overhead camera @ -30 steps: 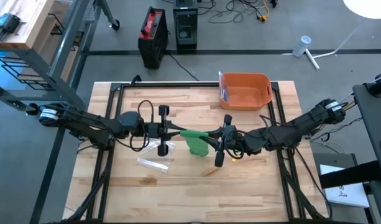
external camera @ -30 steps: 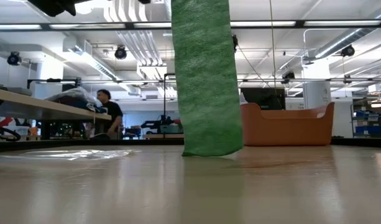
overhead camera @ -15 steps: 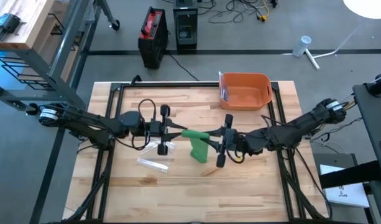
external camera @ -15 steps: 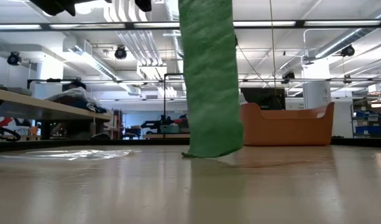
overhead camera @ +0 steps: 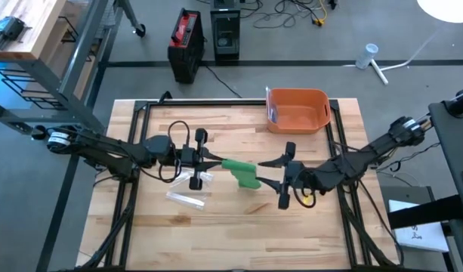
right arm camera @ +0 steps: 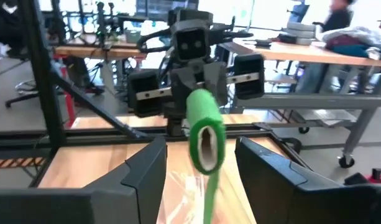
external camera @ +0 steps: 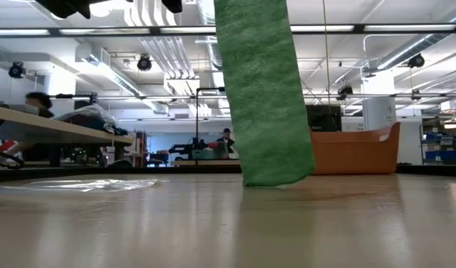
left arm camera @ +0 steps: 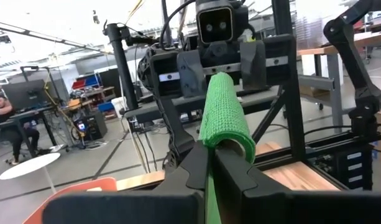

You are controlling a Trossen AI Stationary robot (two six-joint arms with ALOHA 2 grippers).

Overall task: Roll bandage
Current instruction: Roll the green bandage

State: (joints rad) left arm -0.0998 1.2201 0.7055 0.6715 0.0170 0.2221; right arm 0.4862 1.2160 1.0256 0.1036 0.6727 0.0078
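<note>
A wooden worktop [overhead camera: 216, 227] framed in black rails took up the lower middle of the overhead view. Toward its left half, near the middle, a clear plastic wrapper [overhead camera: 187, 199] lay flat, with a second clear piece [overhead camera: 201, 180] just beside the left arm's wrist. The left gripper [overhead camera: 217, 161] reached in from the left edge, its fingers pinched tight on the core end of the green bandage roll [overhead camera: 244, 172], which was held above the middle of the worktop while a loose green tail hung down from it to the surface. Just beyond the roll's free end, the right gripper [overhead camera: 272, 172] faced it from the right edge with its fingers spread wide apart, gripping nothing and not touching the roll. An orange bin [overhead camera: 297, 111] stood at the far edge, right of centre, well apart from both grippers.
</note>
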